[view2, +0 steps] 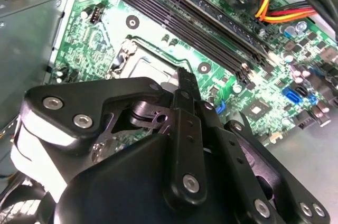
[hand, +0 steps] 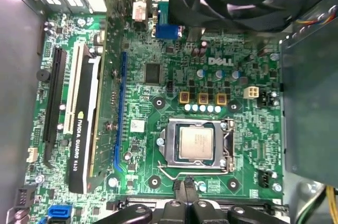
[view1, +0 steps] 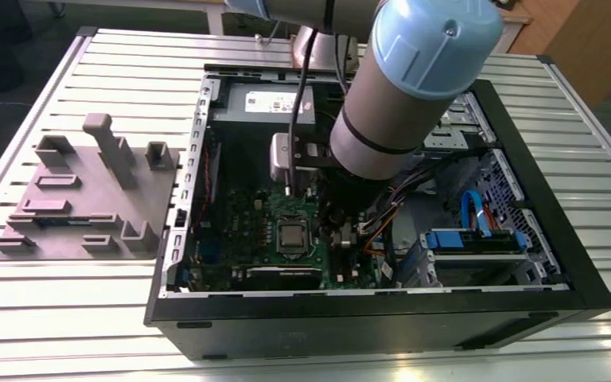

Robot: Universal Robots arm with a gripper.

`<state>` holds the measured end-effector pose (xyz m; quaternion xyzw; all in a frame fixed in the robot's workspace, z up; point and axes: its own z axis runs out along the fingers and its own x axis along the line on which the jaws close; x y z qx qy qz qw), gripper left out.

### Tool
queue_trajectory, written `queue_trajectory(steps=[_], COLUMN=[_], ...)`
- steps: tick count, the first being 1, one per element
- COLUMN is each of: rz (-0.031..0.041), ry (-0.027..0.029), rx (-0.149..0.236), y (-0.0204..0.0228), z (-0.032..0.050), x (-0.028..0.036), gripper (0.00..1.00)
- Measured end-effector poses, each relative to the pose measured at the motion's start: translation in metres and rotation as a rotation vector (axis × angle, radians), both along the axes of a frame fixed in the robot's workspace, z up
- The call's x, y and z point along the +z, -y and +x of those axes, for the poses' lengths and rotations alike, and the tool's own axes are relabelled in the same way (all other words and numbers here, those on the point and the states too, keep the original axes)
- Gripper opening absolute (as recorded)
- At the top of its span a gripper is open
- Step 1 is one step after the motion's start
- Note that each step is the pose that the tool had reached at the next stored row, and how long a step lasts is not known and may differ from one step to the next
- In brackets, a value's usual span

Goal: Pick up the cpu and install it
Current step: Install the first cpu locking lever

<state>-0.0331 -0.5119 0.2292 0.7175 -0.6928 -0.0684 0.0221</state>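
A: Where was the cpu (hand: 196,142) seen?

B: Seated in the motherboard (hand: 158,55) socket, frame clamped down, probably. The gripper (hand: 185,189) was parked just beside the socket; fingers seemingly pinched together, nothing held.

White lettering is printed on the green motherboard (hand: 158,49) in the first wrist view, and along the black graphics card (hand: 79,145). Fine print on the cpu (hand: 196,142) cannot be read. A white label (view1: 268,102) on the grey box is not legible.
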Motion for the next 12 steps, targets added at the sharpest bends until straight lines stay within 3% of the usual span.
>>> queue_trajectory(steps=[12], rz=[0.0026], ry=[0.0], rx=[0.0], y=[0.0], z=[0.0], x=[0.0023], gripper=[0.11])
